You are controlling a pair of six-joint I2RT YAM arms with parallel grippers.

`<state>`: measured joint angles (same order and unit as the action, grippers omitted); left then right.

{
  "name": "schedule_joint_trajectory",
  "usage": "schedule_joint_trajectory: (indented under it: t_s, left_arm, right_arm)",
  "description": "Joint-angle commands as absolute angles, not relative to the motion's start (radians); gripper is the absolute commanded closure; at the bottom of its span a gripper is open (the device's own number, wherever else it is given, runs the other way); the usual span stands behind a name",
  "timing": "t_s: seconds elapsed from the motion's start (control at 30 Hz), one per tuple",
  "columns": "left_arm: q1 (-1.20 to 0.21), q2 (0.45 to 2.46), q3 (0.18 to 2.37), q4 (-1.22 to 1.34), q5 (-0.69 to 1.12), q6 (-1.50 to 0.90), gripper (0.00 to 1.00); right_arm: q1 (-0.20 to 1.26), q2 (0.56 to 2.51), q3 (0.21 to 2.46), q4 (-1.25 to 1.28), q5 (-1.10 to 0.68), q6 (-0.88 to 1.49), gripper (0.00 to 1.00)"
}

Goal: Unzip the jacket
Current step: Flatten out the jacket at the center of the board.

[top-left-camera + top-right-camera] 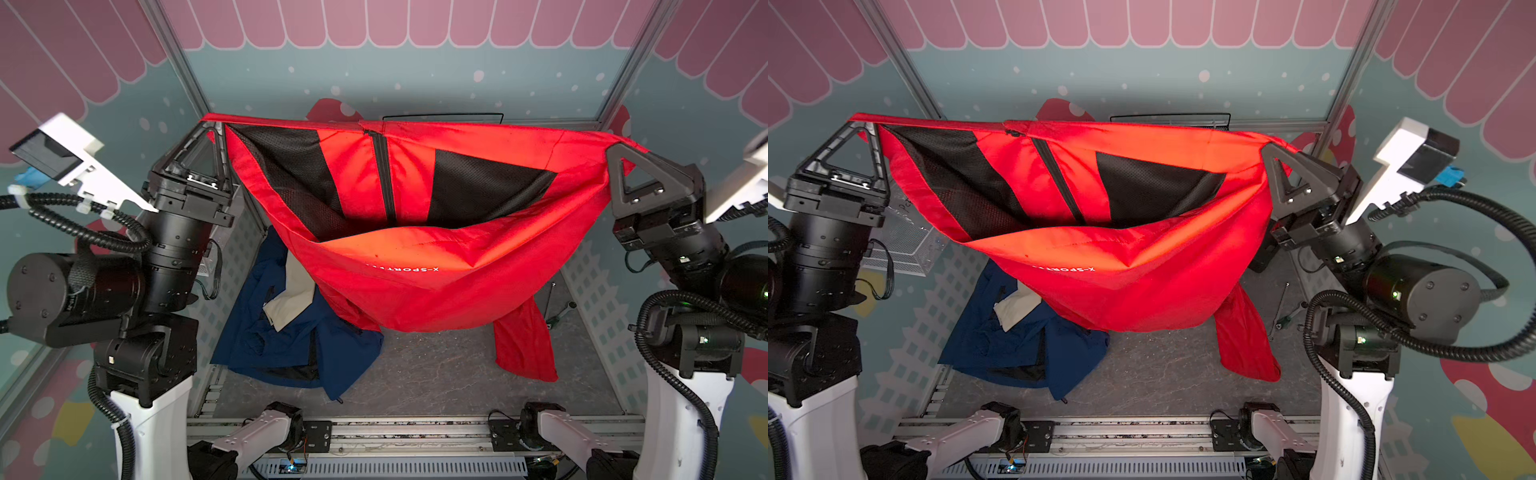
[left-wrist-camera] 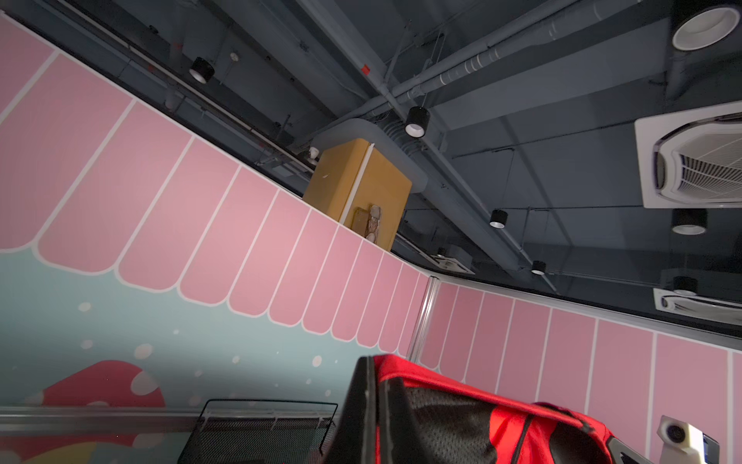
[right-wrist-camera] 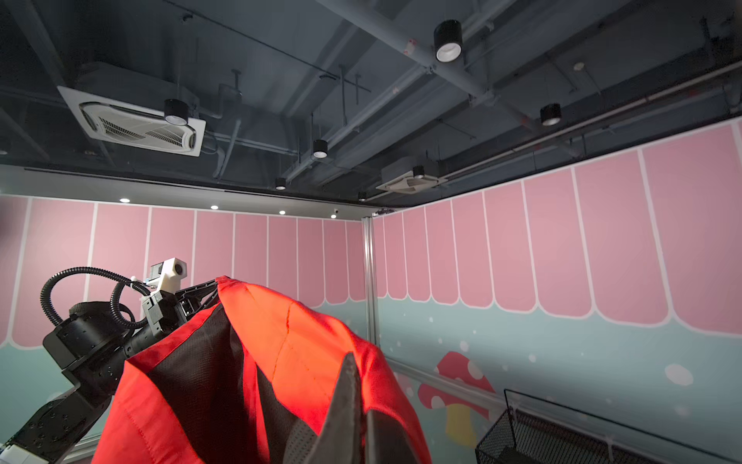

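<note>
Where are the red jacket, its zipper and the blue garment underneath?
red jacket (image 1: 415,299), in a top view, sagging red panel.
zipper (image 1: 383,178), in a top view, middle of black track.
blue garment (image 1: 253,340), in a top view, its body.

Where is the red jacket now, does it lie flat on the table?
No, the red jacket hangs in the air, stretched between the left tool and the right tool.

Both top views: bright, even overhead light; jacket glows orange on upper folds, close to saturation; soft shadow under it on the table; corner posts lean outward, wide-angle stretch at edges. Wrist views: ceiling dim, spotlights small bright discs, walls evenly lit; nearest foreground dark and soft.
</note>
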<state>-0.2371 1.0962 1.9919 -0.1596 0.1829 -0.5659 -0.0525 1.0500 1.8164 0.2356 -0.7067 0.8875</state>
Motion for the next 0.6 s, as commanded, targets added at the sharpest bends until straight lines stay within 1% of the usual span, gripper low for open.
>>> schedule_joint_trajectory:
  t_s: [0.0,0.17,0.23,0.3,0.37,0.47,0.53,0.57]
  left_arm:
    - [-0.217,1.150,1.985,0.008,0.074,-0.650,1.00]
    - [-0.216,1.254,1.887,0.115,0.096,-0.700,1.00]
    - [-0.217,1.301,1.853,0.150,0.076,-0.688,1.00]
    - [-0.217,1.365,1.880,0.152,0.070,-0.641,1.00]
    - [-0.216,1.455,1.963,0.162,0.116,-0.597,1.00]
    - [-0.230,1.564,2.075,0.289,0.235,-0.608,1.00]
    - [-0.249,1.605,2.144,0.337,0.246,-0.626,1.00]
    - [-0.258,1.622,2.198,0.319,0.244,-0.617,1.00]
  right_arm:
    - [-0.074,1.109,1.772,0.259,-0.498,0.825,1.00]
    - [-0.074,1.240,1.690,0.290,-0.495,0.788,1.00]
    - [-0.074,1.302,1.646,0.357,-0.496,0.783,1.00]
    - [-0.074,1.377,1.660,0.422,-0.497,0.785,1.00]
    - [-0.075,1.484,1.766,0.458,-0.511,0.791,1.00]
    - [-0.074,1.627,1.994,0.483,-0.557,0.823,1.00]
    - [-0.074,1.676,2.123,0.483,-0.562,0.823,1.00]
    - [-0.075,1.685,2.177,0.475,-0.551,0.807,1.00]
